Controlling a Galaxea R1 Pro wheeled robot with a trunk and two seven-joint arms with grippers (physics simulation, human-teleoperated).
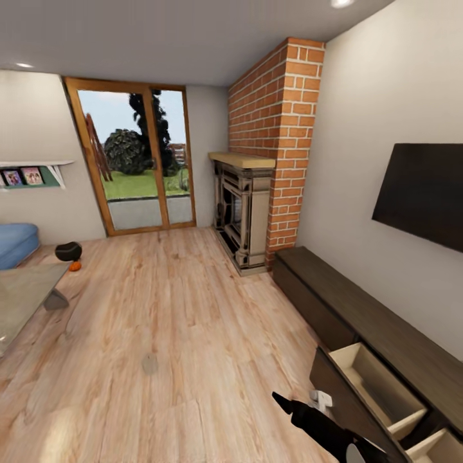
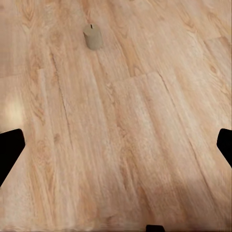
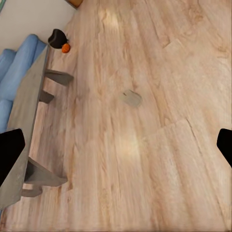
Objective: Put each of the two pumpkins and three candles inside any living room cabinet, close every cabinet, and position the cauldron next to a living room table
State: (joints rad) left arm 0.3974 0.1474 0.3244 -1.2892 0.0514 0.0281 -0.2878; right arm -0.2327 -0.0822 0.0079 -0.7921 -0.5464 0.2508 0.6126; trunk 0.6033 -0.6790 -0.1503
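The cabinet (image 1: 360,302) runs along the right wall below the black TV (image 1: 421,193), with 2 near drawers (image 1: 379,382) pulled out and bare inside. Far left, the cauldron (image 1: 68,251) and 1 pumpkin (image 1: 75,266) sit just beside the glass table (image 1: 26,292), near the blue sofa (image 1: 16,241). 1 candle (image 2: 93,36) lies alone on open floor. Both the left gripper (image 2: 116,147) and right gripper (image 3: 116,152) hang spread wide, grasping nothing.

Light wood plank floor (image 1: 180,308) runs to a wood-framed glass door (image 1: 135,161) showing lawn and trees. A brick column (image 1: 283,128) rises over a fireplace (image 1: 241,212); a black TV (image 1: 421,193) hangs on the pale wall, a blue sofa (image 1: 14,241) opposite.
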